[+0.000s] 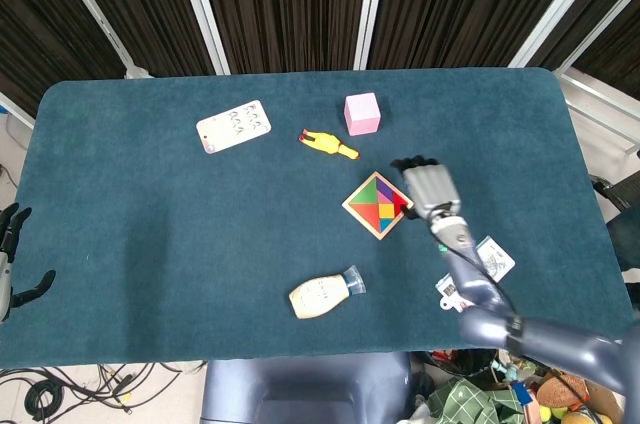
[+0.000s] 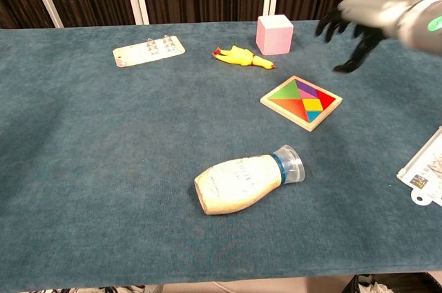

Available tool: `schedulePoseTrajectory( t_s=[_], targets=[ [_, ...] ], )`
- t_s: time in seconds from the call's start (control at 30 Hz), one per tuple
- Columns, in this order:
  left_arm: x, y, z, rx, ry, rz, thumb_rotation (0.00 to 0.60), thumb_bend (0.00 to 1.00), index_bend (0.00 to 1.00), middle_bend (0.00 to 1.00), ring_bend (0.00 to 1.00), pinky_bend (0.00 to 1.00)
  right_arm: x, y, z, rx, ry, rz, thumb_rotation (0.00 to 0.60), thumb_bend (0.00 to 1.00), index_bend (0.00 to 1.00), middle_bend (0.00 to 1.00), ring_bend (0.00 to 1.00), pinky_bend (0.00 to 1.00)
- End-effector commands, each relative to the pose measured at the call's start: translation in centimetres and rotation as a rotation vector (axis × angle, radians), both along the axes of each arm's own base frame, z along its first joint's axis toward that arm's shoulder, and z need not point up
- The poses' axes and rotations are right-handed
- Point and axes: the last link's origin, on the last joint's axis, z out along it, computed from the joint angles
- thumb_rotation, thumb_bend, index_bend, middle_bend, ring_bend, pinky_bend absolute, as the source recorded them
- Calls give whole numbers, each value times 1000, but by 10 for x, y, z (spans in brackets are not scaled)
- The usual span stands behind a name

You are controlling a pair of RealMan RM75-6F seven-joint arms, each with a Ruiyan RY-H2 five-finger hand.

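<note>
Square wooden tangram puzzle with coloured pieces (image 1: 377, 205): lay flat on the teal surface (image 1: 150, 224), untouched. Right robot hand (image 1: 430, 184): raised just beside its right edge, empty, fingers spread. A steady vertical lift was judged best, pieces undisturbed. Left robot hand (image 1: 12, 262): parked off-surface, empty, fingers apart.

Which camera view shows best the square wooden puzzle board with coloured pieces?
The head view: the square wooden puzzle board with coloured pieces appears from above, whole but for its right corner behind the thumb, and undistorted. The chest view shows it whole, but slanted and foreshortened.
</note>
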Motion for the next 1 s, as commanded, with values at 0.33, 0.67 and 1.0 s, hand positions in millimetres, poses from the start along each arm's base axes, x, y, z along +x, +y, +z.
schedulePoseTrajectory(
  t_s=[0.33,0.67,1.0],
  targets=[
    [5,-3,-1,13,25,-34,600,241,97,24,0,0,-114,128,115,-225,-10,-20,600,140,223,132,109,217],
    [6,-6,-2,8,7,25,600,239,96,21,0,0,-147,185,119,-320,35,15,600,141,218,132,108,217],
    [9,-4,-2,-14,18,11,600,239,96,22,0,0,-145,194,109,-324,18,36,600,140,218,130,109,217]
  ],
)
